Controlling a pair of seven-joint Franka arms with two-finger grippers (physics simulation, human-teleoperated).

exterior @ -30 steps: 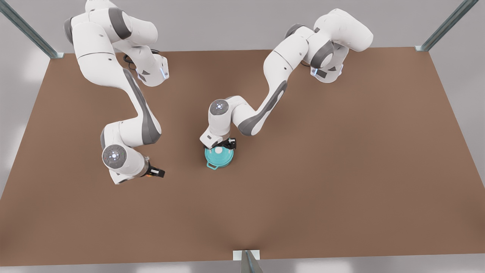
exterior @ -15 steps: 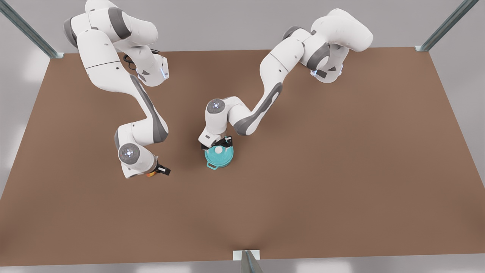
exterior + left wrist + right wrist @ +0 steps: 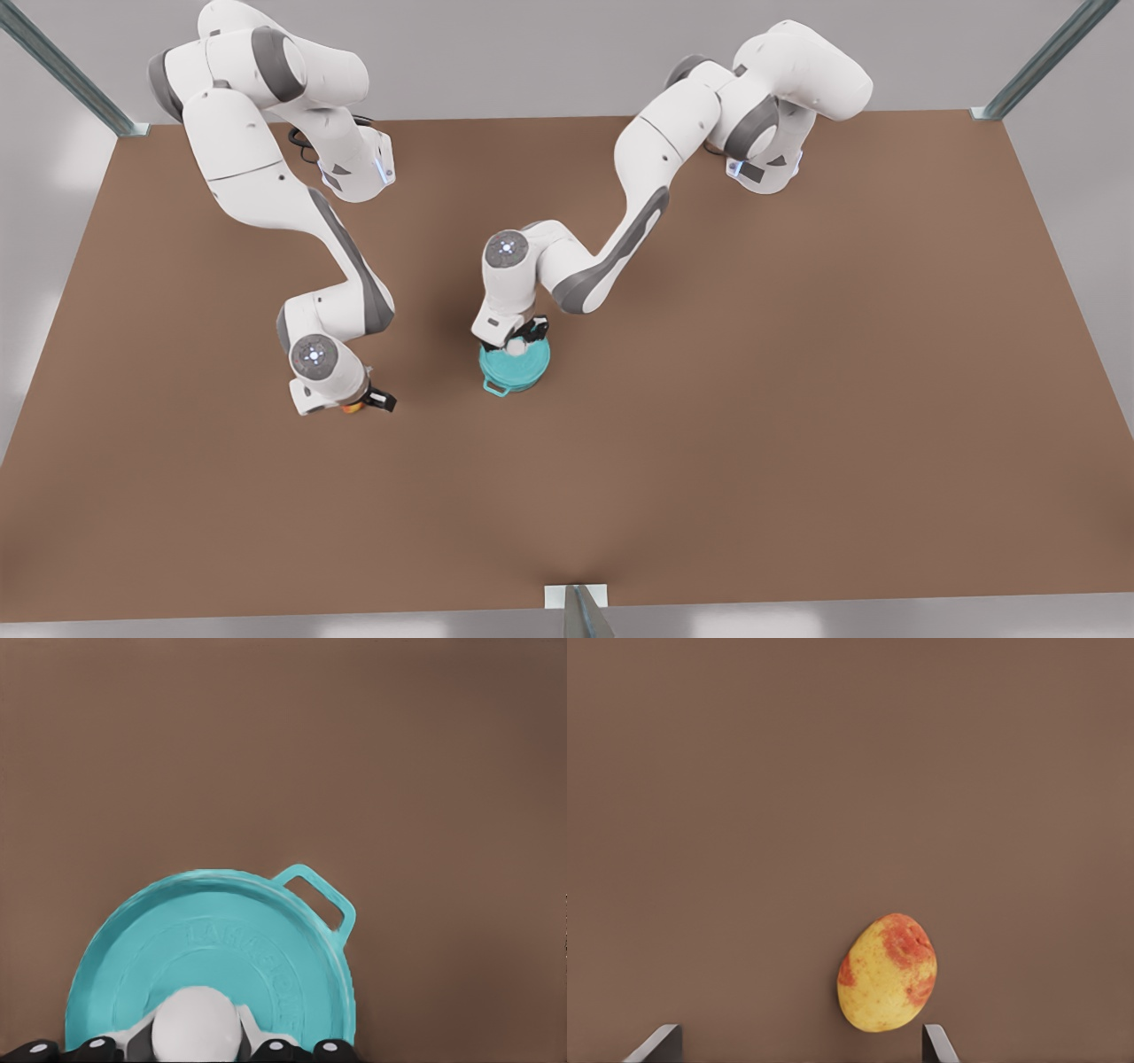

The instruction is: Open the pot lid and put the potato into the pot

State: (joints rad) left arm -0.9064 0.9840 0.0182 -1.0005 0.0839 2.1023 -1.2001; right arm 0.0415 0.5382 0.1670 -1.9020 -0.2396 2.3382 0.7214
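1. Front view: the pot (image 3: 514, 368), capped by the pot lid (image 3: 516, 358), is seen at the worktop's (image 3: 797, 354) centre, with the left tool (image 3: 521, 338) at the lid's white knob. The right tool (image 3: 365, 403) is seen toward 9 o'clock, over the potato (image 3: 353, 408).
2. Left wrist view: the lid's white knob (image 3: 196, 1024) is flanked by the tool's fingers (image 3: 266, 1044); whether it is gripped cannot be told.
3. Right wrist view: the potato is seen lying on the worktop between spread, empty fingertips (image 3: 657, 1043).
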